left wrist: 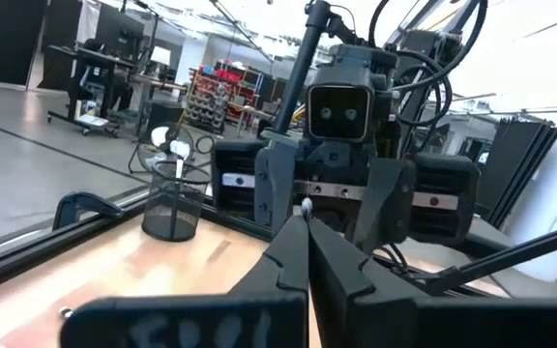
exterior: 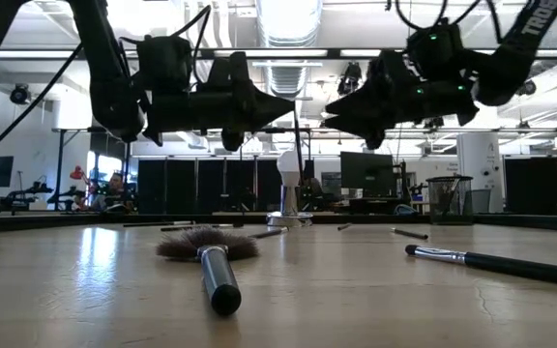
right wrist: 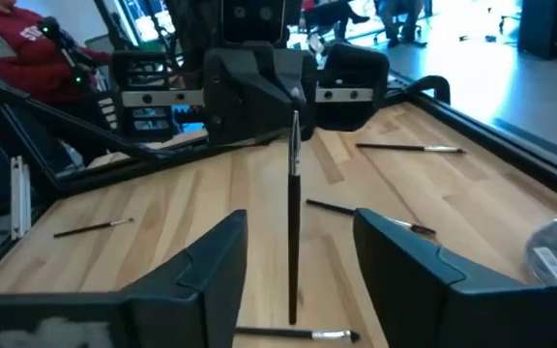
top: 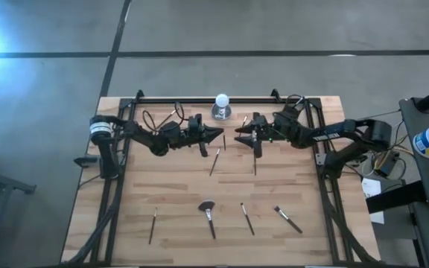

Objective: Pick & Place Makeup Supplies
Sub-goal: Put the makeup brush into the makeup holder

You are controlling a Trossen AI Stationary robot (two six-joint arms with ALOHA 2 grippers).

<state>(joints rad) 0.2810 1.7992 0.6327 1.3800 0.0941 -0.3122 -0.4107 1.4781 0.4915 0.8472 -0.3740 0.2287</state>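
Observation:
My left gripper [top: 220, 135] hovers above the table's middle, shut on a slim dark makeup stick [right wrist: 292, 222] that hangs upright below it. My right gripper [top: 237, 135] faces it from the right, open and empty. Its fingers [right wrist: 211, 261] stand apart just short of the stick, one to either side. Other makeup supplies lie flat on the wood: a fan-headed brush [top: 207, 212], brushes at the near edge [top: 153, 223] [top: 247, 218] [top: 287, 218], and two sticks under the grippers [top: 214, 160] [top: 255, 160]. My left gripper pinches the stick near its upper end [right wrist: 295, 121] between its two shut fingers; a small silver tip [left wrist: 306, 205] sticks up above them. The fingers lie level, coming from the table's left, across the stick. The stick hangs upright below them; whether its lower end touches the table, I cannot tell.
A white ball on a silver base [top: 221, 104] stands at the far edge, just behind the grippers. A black mesh cup [exterior: 450, 198] stands at the far right. A dark frame rail [top: 199, 100] runs round the table. A person in a red top [right wrist: 27, 48] is beyond the table.

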